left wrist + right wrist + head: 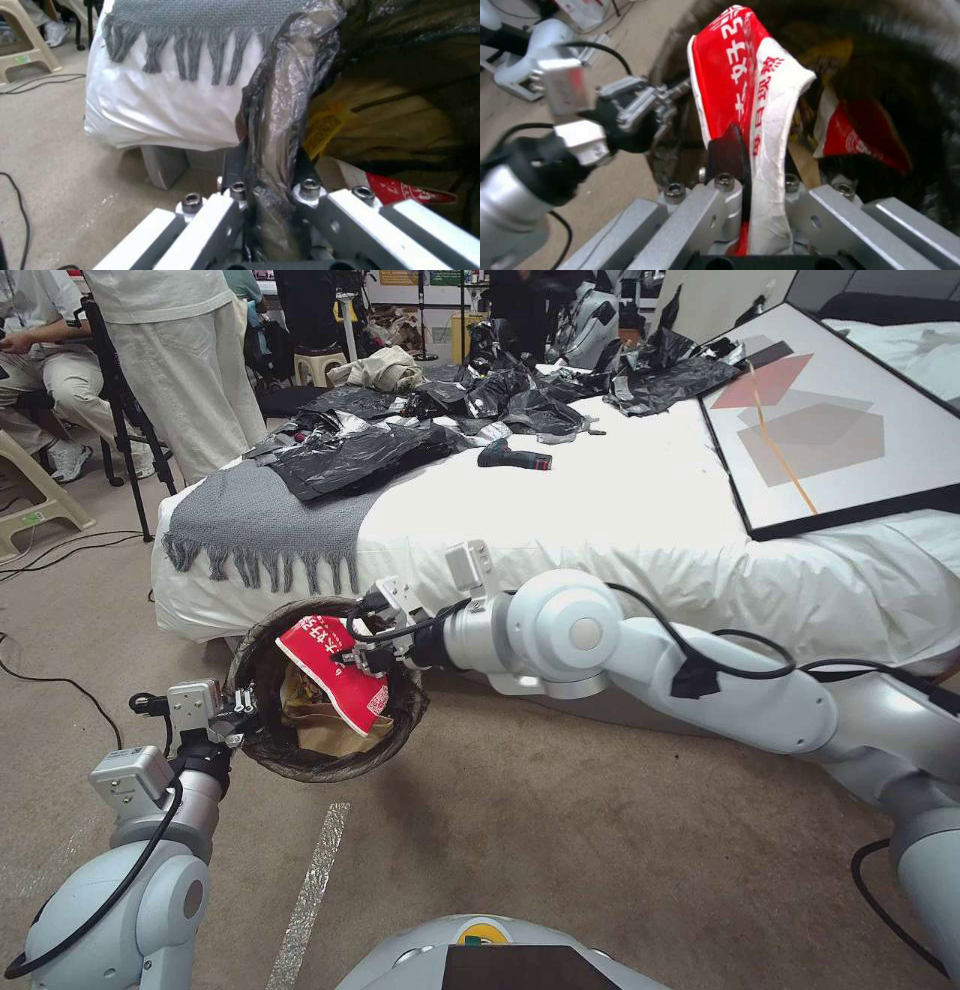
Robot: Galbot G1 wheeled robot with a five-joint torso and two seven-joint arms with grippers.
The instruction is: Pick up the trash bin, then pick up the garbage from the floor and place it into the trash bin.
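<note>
Head view: red wrapper [335,670] clamped in right jaws [372,648] over trash bin [400,715].

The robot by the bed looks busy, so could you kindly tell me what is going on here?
The left gripper is clamped on the bag-lined rim of the trash bin, holding it tilted above the carpeted floor beside the bed. The right gripper grips a red and white wrapper over the bin's mouth. A brown paper bag and other litter already lie inside.
</note>
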